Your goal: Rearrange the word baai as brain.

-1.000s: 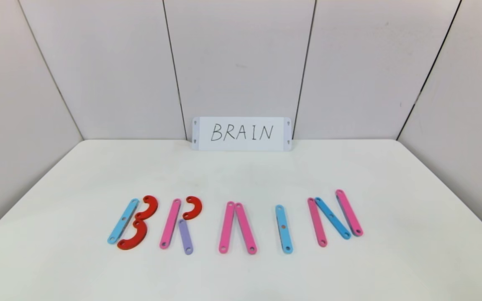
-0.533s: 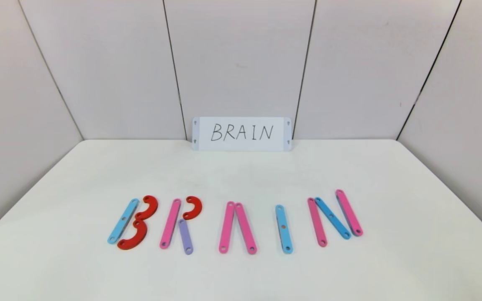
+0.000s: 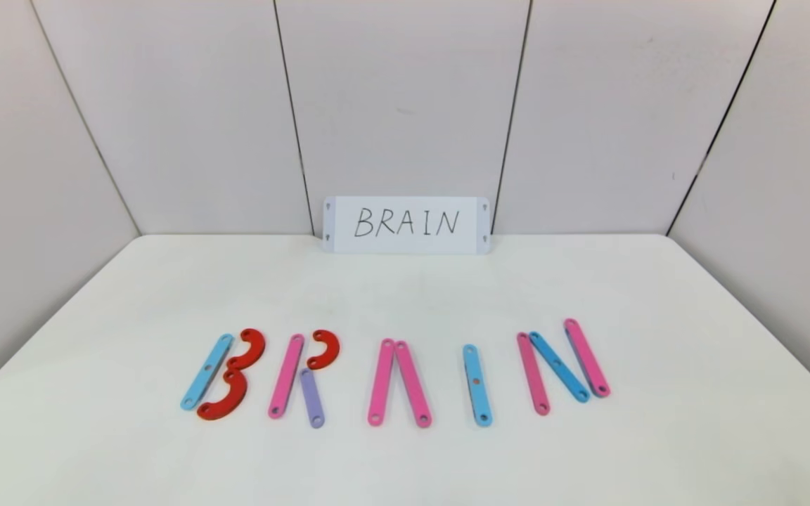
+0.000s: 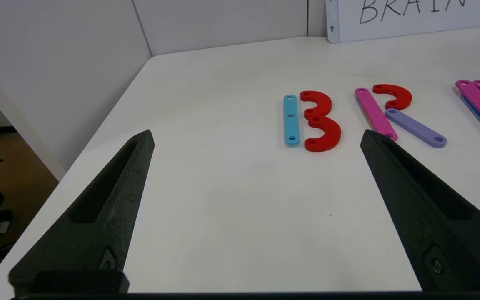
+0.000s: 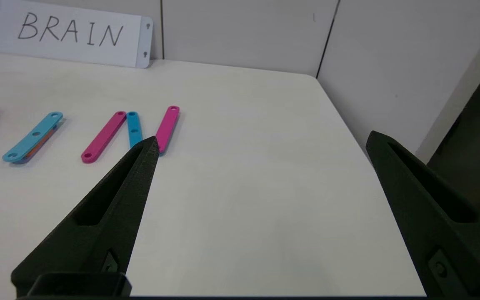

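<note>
Plastic strips and red curves spelling the word (image 3: 394,372) are laid flat in front of the white card (image 3: 406,225); left gripper (image 4: 256,137) and right gripper (image 5: 261,141) are held wide apart, empty, nearer than the word.

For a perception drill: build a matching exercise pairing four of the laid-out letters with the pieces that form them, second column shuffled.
Letters:
1. B
2. R
3. I
4. N

Pieces:
a. two pink strips, one blue diagonal
b. blue strip, two red curves
c. single blue strip
d. pink strip, red curve, purple strip

Pairs: 1-b, 2-d, 3-c, 4-a
</note>
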Robot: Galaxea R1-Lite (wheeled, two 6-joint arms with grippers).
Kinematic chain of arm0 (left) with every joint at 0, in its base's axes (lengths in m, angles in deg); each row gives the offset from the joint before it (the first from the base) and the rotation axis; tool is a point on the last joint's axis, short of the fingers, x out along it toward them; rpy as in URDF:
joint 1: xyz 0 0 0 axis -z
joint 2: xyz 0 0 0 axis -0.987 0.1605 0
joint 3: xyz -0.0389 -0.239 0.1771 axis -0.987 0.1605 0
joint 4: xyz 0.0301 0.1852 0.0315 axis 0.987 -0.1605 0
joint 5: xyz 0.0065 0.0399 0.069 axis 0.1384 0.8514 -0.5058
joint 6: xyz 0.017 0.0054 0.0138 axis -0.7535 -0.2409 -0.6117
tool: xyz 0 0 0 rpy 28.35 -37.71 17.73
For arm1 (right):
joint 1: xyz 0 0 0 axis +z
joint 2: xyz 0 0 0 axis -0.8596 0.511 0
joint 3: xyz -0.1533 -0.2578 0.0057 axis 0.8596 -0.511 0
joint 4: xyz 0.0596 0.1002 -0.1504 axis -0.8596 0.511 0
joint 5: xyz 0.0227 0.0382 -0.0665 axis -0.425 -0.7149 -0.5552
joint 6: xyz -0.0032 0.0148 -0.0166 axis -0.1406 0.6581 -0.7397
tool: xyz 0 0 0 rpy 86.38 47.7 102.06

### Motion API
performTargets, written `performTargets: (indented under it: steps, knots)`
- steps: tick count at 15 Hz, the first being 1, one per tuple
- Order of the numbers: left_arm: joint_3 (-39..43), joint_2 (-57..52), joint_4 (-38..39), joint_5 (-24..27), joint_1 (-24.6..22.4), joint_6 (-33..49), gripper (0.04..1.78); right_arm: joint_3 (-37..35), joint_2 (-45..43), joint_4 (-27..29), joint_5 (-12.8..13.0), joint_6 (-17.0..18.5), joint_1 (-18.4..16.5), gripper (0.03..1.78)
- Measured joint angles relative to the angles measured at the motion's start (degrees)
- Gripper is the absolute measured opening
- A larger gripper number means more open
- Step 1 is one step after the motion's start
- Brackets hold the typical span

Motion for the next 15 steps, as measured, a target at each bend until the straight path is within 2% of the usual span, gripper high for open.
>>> performTargets:
  steps: [2, 3, 4, 10, 15]
  knots:
    - [0.4, 0.0, -2.3, 2.0, 0.0, 0.6, 1.74, -0.2, 0.0, 4.5, -1.0, 0.7, 0.0, 1.74]
    - [0.5, 0.0, -4.2, 2.3, 0.0, 0.8, 1.74, -0.3, 0.0, 6.1, -1.0, 2.3, 0.0, 1.74]
    - [0.5, 0.0, -5.8, 2.2, 0.0, 1.1, 1.74, -0.3, 0.0, 5.9, -1.1, 3.5, 0.1, 1.74]
    - [0.6, 0.0, -5.2, 2.1, 0.0, 1.8, 1.74, -0.3, 0.0, 5.9, -0.9, 5.5, 0.1, 1.74]
    - [0.6, 0.0, -5.1, 1.8, 0.0, 4.5, 1.74, -0.3, 0.0, 5.8, -0.8, 5.5, 0.1, 1.74]
